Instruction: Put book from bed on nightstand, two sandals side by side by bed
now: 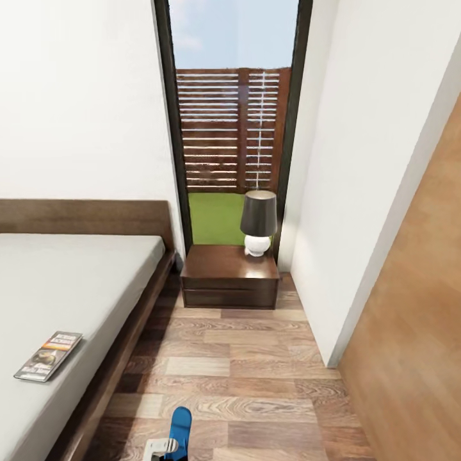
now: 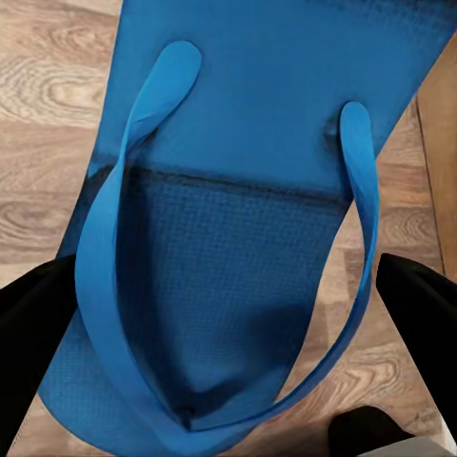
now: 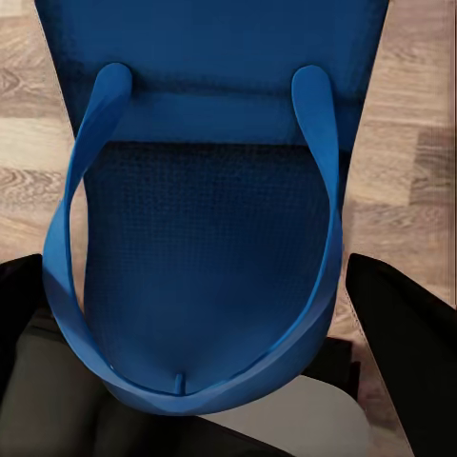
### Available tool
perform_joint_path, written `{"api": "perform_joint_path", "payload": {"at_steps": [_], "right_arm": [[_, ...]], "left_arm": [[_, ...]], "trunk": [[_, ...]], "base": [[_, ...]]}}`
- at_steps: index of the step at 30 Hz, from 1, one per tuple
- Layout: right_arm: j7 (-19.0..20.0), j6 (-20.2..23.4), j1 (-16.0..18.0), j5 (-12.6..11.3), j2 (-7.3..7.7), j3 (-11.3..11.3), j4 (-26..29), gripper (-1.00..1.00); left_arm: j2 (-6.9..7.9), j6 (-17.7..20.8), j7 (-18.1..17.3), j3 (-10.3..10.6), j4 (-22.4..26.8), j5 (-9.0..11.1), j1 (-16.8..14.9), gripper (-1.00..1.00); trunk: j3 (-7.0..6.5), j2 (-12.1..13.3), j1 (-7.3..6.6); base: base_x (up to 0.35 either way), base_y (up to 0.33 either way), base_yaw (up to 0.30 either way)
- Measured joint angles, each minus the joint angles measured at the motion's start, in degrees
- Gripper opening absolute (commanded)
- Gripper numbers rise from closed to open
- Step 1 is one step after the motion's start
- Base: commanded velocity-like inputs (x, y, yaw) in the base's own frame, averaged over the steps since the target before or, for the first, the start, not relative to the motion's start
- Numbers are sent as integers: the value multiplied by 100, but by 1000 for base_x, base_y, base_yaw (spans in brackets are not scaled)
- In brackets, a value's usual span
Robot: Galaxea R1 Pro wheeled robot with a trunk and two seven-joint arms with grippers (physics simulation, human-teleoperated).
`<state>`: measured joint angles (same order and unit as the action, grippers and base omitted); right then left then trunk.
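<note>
One book (image 1: 49,356) on the bed (image 1: 70,282); each arm's fingers (image 2: 38,319) (image 3: 400,328) straddle one blue sandal (image 2: 238,238) (image 3: 209,248), grip unclear; one nightstand (image 1: 230,275), plank floor (image 1: 256,378).

A dark paperback book (image 1: 48,356) lies flat near the bed's (image 1: 70,282) floor-side edge. Blue sandals (image 2: 238,219) (image 3: 209,219) appear above the plank floor.

Left gripper (image 2: 228,314) has two matte black fingers (image 2: 43,319), smooth and rounded, no markings. Right gripper (image 3: 214,333) likewise: black fingers (image 3: 405,333), plus a pale grey body part behind them. In head view, a small white-grey piece of the robot (image 1: 159,447) shows.
</note>
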<state>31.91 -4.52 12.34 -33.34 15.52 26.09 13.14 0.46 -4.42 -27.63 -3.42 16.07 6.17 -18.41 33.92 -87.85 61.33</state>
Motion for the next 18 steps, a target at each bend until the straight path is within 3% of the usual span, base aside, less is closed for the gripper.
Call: {"api": "perform_joint_path", "payload": {"at_steps": [18], "right_arm": [[-7, -1, 0, 0, 0, 0, 0, -100]], "left_arm": [[0, 0, 1, 5, 0, 2, 0, -100]], "trunk": [[0, 0, 0]], "base": [[313, -28, 0]]}}
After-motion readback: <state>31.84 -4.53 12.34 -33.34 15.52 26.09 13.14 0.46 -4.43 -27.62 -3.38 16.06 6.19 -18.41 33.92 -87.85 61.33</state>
